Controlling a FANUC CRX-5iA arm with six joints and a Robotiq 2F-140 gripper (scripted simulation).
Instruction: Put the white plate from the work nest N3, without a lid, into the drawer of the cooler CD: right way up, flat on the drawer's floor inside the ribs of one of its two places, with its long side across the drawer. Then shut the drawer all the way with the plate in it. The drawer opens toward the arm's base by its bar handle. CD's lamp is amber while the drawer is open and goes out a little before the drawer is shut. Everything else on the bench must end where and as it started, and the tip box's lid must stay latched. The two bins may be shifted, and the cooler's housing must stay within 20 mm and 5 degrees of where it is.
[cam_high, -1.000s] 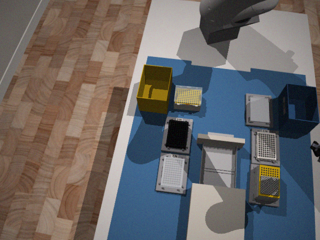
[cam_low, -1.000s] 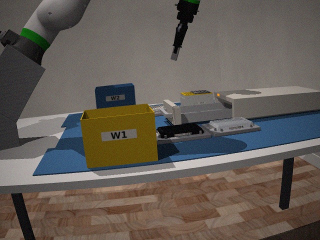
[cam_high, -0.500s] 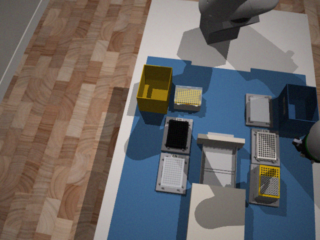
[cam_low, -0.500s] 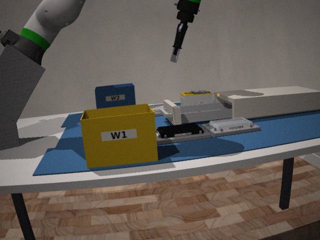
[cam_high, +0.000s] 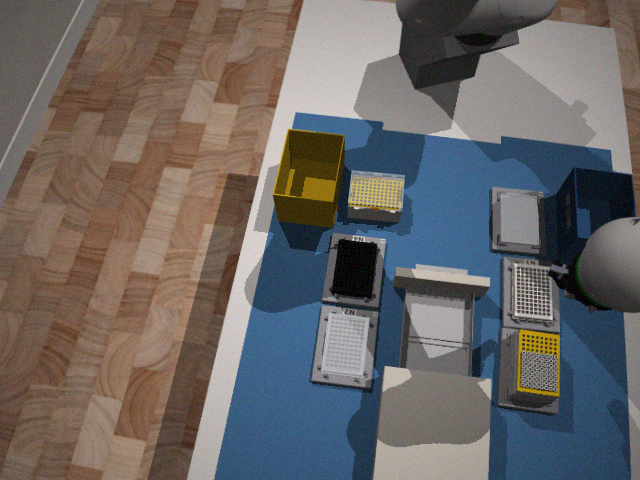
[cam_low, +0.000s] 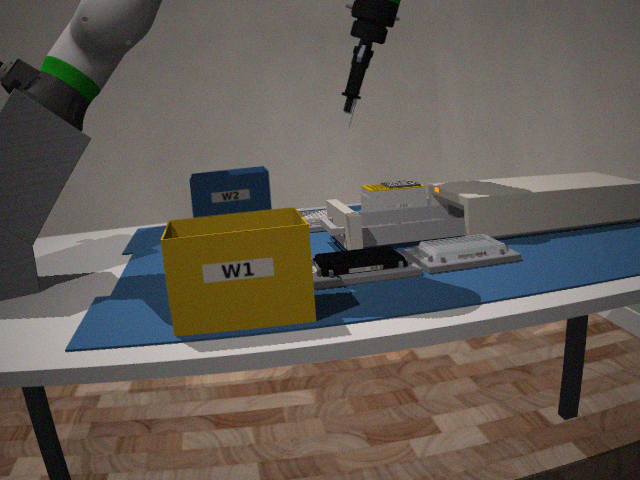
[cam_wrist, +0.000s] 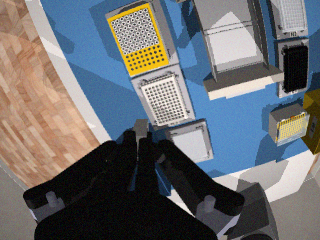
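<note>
My gripper (cam_low: 350, 105) is shut and empty, high above the bench. In the overhead view it (cam_high: 557, 270) hangs over the right column of nests. In the wrist view the fingertips (cam_wrist: 142, 127) touch each other. The cooler's drawer (cam_high: 436, 330) stands open and empty, its bar handle (cam_high: 440, 279) toward the arm's base. The amber lamp (cam_low: 436, 189) is lit. In the right column a white plate under a smooth lid (cam_high: 516, 219) sits in a nest. Below it is an uncovered white well plate (cam_high: 532, 291). I cannot read their nest labels.
The cooler housing (cam_high: 434, 423) is at the end away from the arm's base. The yellow bin W1 (cam_high: 310, 175), the tip box (cam_high: 375, 195), a black plate (cam_high: 354, 267) and a white plate (cam_high: 345, 343) are on the left. The blue bin W2 (cam_high: 594, 206) and a yellow-topped tip rack are on the right.
</note>
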